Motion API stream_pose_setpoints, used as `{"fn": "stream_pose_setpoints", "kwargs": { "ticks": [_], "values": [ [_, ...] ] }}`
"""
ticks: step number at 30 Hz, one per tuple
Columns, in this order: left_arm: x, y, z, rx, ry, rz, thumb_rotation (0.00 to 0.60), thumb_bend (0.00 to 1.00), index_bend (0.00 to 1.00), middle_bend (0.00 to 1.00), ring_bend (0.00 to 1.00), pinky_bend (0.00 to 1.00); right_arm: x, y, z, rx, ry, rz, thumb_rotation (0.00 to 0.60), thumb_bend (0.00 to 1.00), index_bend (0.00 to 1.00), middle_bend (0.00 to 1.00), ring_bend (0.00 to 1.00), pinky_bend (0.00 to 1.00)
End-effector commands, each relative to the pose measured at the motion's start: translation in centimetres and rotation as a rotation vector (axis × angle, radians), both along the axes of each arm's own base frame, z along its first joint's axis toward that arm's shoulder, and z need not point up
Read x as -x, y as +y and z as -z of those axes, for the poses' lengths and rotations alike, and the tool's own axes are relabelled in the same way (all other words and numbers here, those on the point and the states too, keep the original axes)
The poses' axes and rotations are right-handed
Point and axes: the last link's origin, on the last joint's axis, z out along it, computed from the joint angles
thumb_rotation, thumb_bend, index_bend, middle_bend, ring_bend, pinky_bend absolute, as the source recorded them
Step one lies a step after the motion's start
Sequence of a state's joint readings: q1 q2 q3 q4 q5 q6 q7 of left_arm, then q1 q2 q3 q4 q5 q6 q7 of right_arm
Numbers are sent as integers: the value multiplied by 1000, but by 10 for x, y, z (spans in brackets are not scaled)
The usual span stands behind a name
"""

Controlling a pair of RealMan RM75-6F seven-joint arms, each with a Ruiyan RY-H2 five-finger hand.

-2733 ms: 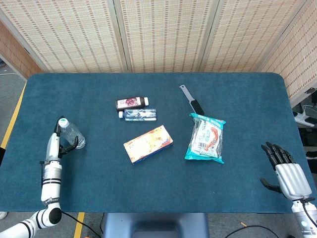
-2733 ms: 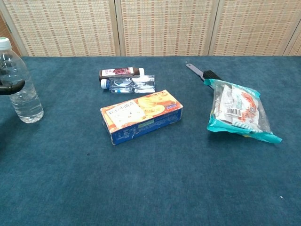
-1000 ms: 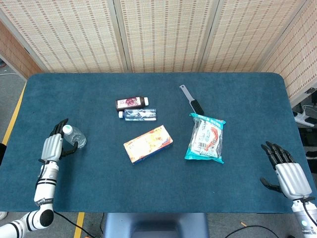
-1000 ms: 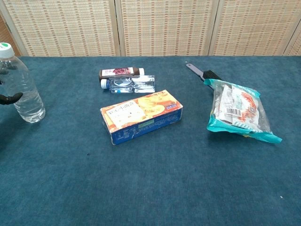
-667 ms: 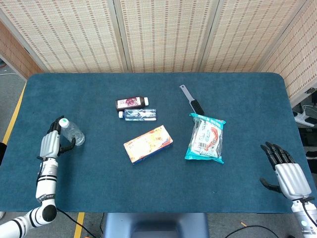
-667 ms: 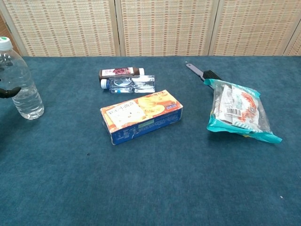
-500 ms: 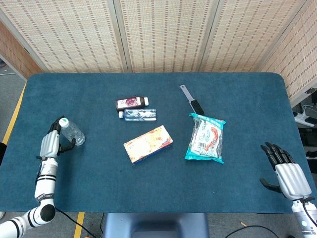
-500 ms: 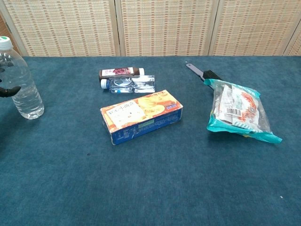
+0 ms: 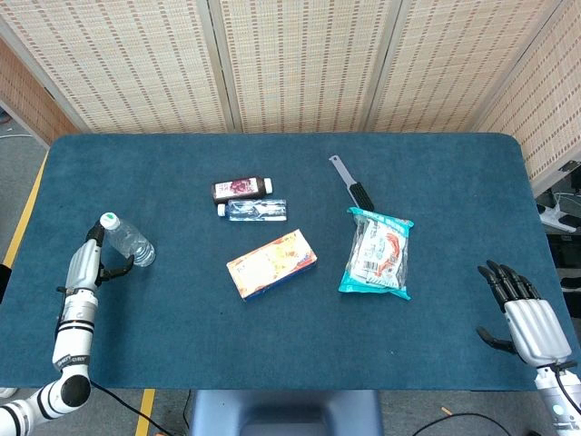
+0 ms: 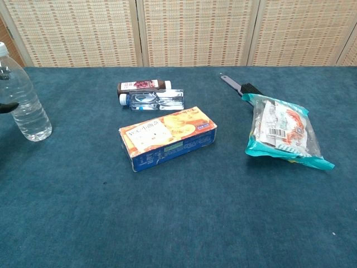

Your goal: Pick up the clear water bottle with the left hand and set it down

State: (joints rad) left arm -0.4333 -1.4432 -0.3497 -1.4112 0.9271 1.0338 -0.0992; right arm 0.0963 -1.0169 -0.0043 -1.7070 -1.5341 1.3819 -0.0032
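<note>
**A:** Where is the water bottle (image 9: 127,242)?

**B:** It stands at the far left of the blue worktop (image 9: 182,327), well left of the orange box (image 9: 271,263) in the middle. It leans a little, with its base on the cloth.

**A:** Does the left hand (image 9: 88,263) have it?

**B:** The hand sits just beside the bottle, dark fingers (image 9: 121,266) curled toward its lower body. Whether they grip it or only touch it, I cannot tell. The right hand (image 9: 526,320) rests far right of the box, fingers spread, holding nothing.

**A:** How would the bottle handle?

**B:** Likely light, with thin clear plastic that gives when squeezed and feels slick. A wrap around the middle of the body looks safest, since a tall narrow bottle tips easily.
</note>
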Motion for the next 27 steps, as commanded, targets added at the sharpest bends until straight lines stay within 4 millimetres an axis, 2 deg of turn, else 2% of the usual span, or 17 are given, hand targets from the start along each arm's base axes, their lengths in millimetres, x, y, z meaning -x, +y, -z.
{"fn": "stream_pose_setpoints", "kwargs": {
  "ticks": [1,7,13,17,19,20,23,27],
  "values": [
    [3,-3,-3,7,-4,-4,600,336,0,0,0,143,0,0,-1,2,-2,0,600,137,0,0,0,131],
    [13,-7,-9,27,26,-16,600,335,0,0,0,143,0,-1,0,0,1,3,600,138,0,0,0,131],
    [35,-12,-9,7,176,-33,600,329,0,0,0,143,0,-1,0,-1,-1,0,600,137,0,0,0,131],
    [40,-12,-9,-2,215,-30,600,336,0,0,0,142,0,-1,1,-3,-1,0,600,137,0,0,0,131],
    [48,-13,-10,-7,301,-27,600,352,0,0,0,138,1,-1,1,-6,0,0,600,138,0,0,0,131],
    [59,-14,-15,1,441,-10,600,357,0,0,0,136,1,-1,1,-8,2,1,600,137,0,0,0,131],
    [72,-19,-19,8,604,16,600,367,0,0,0,128,1,-1,1,-5,3,1,600,138,0,0,0,131],
    [81,-30,-24,5,711,65,600,371,22,0,0,126,1,-1,2,-8,8,3,600,137,0,0,0,131]
  ]
}}
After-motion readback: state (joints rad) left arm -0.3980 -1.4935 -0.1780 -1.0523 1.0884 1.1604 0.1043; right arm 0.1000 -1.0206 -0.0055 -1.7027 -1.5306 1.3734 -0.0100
